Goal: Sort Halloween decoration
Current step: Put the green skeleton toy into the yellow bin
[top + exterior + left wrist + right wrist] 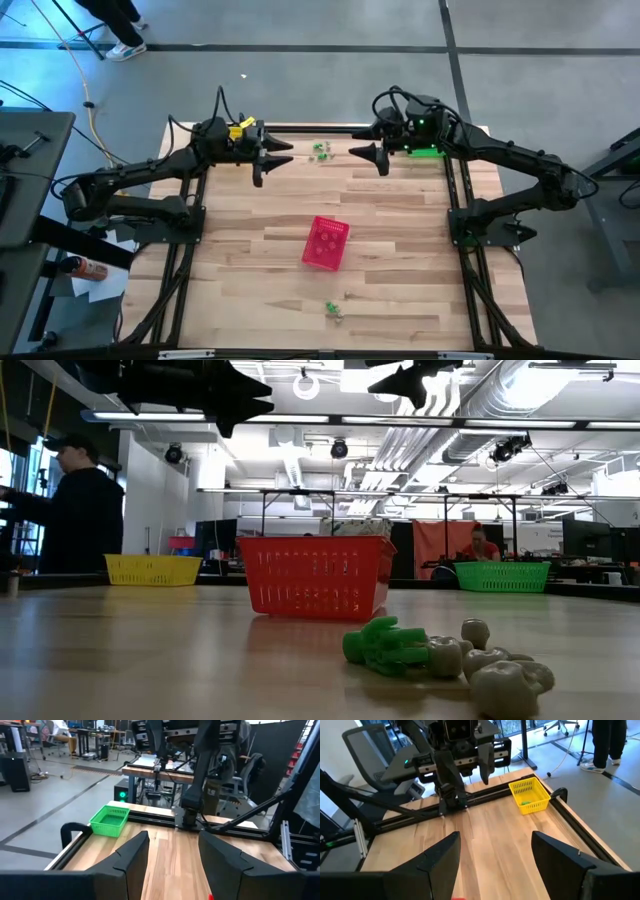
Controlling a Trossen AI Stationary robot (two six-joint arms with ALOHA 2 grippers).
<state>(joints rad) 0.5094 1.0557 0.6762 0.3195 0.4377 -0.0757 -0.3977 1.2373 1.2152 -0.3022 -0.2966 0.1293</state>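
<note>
Tiny Halloween trinkets lie in two loose clusters on the wooden table: one near the front edge [335, 311], with a green piece [385, 645] and pale ones [495, 672], and one at the far edge [320, 150] between my two grippers. A pink-red mesh basket [326, 243] stands mid-table. The yellow basket [530, 795], with a green bit inside, sits at the far left, and the green basket [111, 820] at the far right. My left gripper [272, 160] and right gripper [366, 157] both hover high above the far edge, open, with nothing between their fingers.
Black frame rails [455, 200] run along the table's sides and far edge. A person [75, 510] stands beyond the table at the left, and another sits behind the green basket [485, 545]. Bare wood lies around the pink-red basket.
</note>
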